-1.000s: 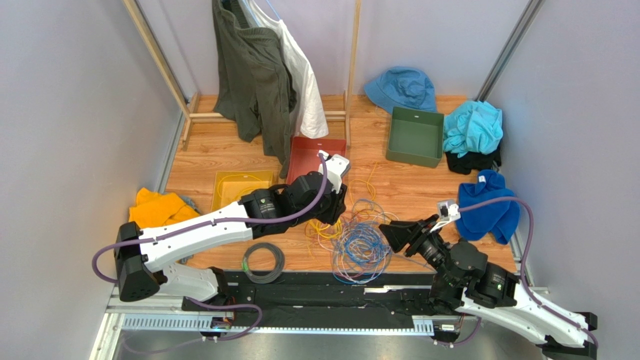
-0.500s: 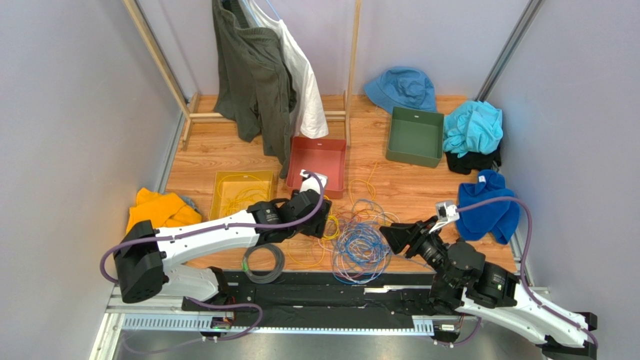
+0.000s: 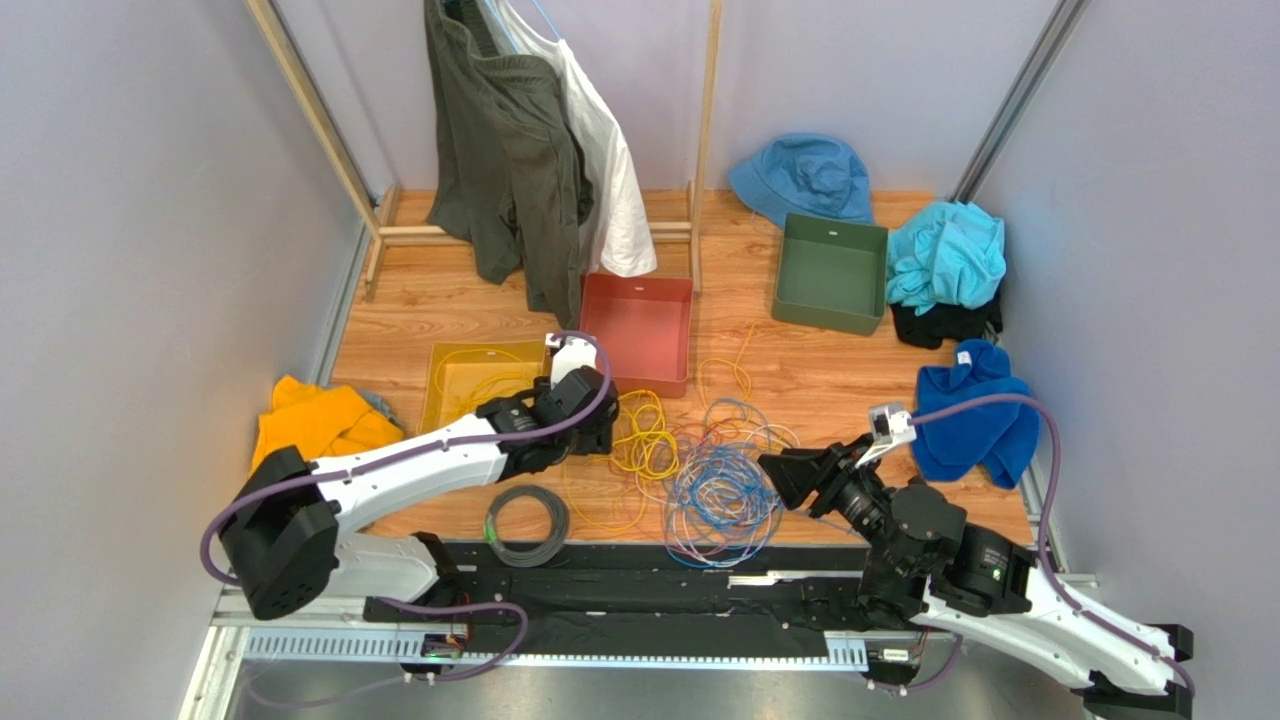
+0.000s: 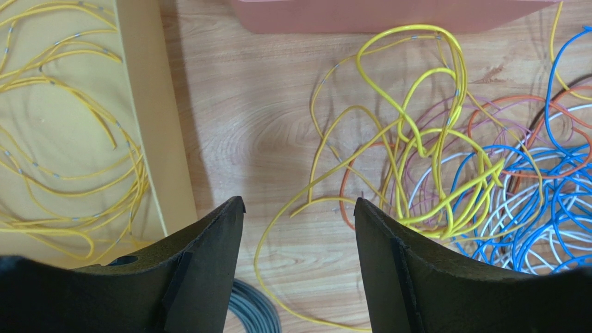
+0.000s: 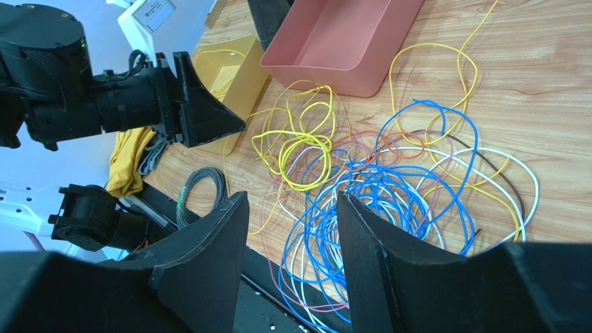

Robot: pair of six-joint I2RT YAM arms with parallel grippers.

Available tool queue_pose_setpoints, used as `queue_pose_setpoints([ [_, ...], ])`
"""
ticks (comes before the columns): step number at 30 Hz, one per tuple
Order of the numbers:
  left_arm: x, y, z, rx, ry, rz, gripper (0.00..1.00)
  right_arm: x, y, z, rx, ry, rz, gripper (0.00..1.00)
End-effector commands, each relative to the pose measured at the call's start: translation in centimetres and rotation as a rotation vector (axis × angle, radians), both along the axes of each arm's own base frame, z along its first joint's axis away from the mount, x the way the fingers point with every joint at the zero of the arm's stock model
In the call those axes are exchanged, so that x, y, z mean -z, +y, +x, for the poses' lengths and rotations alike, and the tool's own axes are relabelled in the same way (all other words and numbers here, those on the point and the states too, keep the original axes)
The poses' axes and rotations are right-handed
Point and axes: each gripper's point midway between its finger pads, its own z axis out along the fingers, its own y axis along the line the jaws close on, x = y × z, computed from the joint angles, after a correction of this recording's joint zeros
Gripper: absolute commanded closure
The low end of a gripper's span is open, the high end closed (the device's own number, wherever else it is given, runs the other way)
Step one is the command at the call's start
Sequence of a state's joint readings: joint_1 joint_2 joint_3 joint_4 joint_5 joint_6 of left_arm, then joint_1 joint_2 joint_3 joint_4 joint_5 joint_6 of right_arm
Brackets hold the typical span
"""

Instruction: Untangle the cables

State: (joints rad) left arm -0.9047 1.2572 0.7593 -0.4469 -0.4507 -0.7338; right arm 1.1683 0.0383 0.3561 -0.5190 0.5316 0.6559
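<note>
The left tool (image 4: 299,208) is held open above the wooden tabletop (image 4: 243,104), nothing between its jaws. It is placed between the shallow yellow plastic tray (image 4: 149,104), where sorted yellow cable already lies, and the loose loops of thin yellow cable (image 3: 648,435).

The yellow loops lie just to the robot's right of this tool. In the top view their bundle is stretched roughly from the near edge toward the salmon-red plastic tray (image 4: 389,14). On their right side they are overlapped by the tangled heap of blue, white and orange cables (image 3: 724,488). In the left wrist view, one trailing yellow strand is seen on the tabletop below the gap between the fingers.

The right tool (image 5: 292,201) is likewise open and empty, raised over the near right part of the blue heap.

The left arm is judged the nearer to the yellow cable. A short shift rightward and a descent would be called for, taken on the free left side of the loops, away from the blue strands.
</note>
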Motion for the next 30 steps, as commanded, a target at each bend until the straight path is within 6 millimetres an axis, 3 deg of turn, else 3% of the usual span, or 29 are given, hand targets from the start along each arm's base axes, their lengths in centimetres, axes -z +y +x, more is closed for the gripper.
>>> queue_pose_setpoints([
  [1, 0.1, -1.4, 1.7, 0.0, -0.01, -0.015, 0.32, -0.3, -0.2, 0.2, 0.019, -0.006, 0.02, 0.47],
  [5, 2.3, -1.4, 2.3, -0.008, 0.038, -0.026, 0.39, -0.1, -0.7, 0.3, 0.034, -0.007, 0.008, 0.47],
  [8, 3.3, -1.1, 2.3, -0.011, 0.062, -0.015, 0.52, -0.1, -0.8, 0.3, 0.038, -0.012, 0.01, 0.47],
  [11, 2.5, -0.7, 2.1, -0.009, 0.05, -0.015, 0.71, -0.1, -0.8, 0.4, 0.042, -0.012, 0.01, 0.47],
  [14, -0.2, -0.3, 1.8, -0.005, 0.005, -0.055, 0.89, -0.1, -0.8, 0.4, 0.041, -0.012, 0.012, 0.47],
  [16, -3.7, -0.6, 1.5, 0.02, -0.052, -0.128, 1.0, 0.0, -0.7, 0.4, 0.038, -0.011, 0.013, 0.47],
  [20, -11.4, -0.6, -0.2, 0.092, -0.182, -0.225, 1.0, -0.2, -0.2, 0.4, 0.029, -0.015, 0.032, 0.47],
  [21, -14.5, -1.0, -0.1, 0.105, -0.229, -0.265, 1.0, -0.2, -0.1, 0.5, 0.028, -0.016, 0.035, 0.47],
  [23, -17.7, -1.0, -1.1, 0.155, -0.272, -0.261, 1.0, -0.5, 0.3, 0.4, 0.014, -0.022, 0.045, 0.47],
  [24, -21.5, -1.2, -1.2, 0.17, -0.328, -0.308, 1.0, -0.8, 0.4, 0.4, 0.012, -0.023, 0.047, 0.47],
  [26, -24.1, -1.8, -2.0, 0.235, -0.36, -0.297, 1.0, -0.8, 0.7, 0.4, 0.004, -0.021, 0.038, 0.47],
  [27, -27.8, -1.8, -2.3, 0.248, -0.409, -0.343, 1.0, -0.9, 0.8, 0.4, 0.001, -0.018, 0.036, 0.47],
  [29, -29.7, -2.5, -2.9, 0.301, -0.426, -0.322, 1.0, -0.9, 0.9, 0.4, -0.002, -0.015, 0.025, 0.47],
  [30, -32.7, -2.5, -3.2, 0.309, -0.472, -0.362, 1.0, -0.9, 1.0, 0.4, -0.003, -0.013, 0.023, 0.47],
])
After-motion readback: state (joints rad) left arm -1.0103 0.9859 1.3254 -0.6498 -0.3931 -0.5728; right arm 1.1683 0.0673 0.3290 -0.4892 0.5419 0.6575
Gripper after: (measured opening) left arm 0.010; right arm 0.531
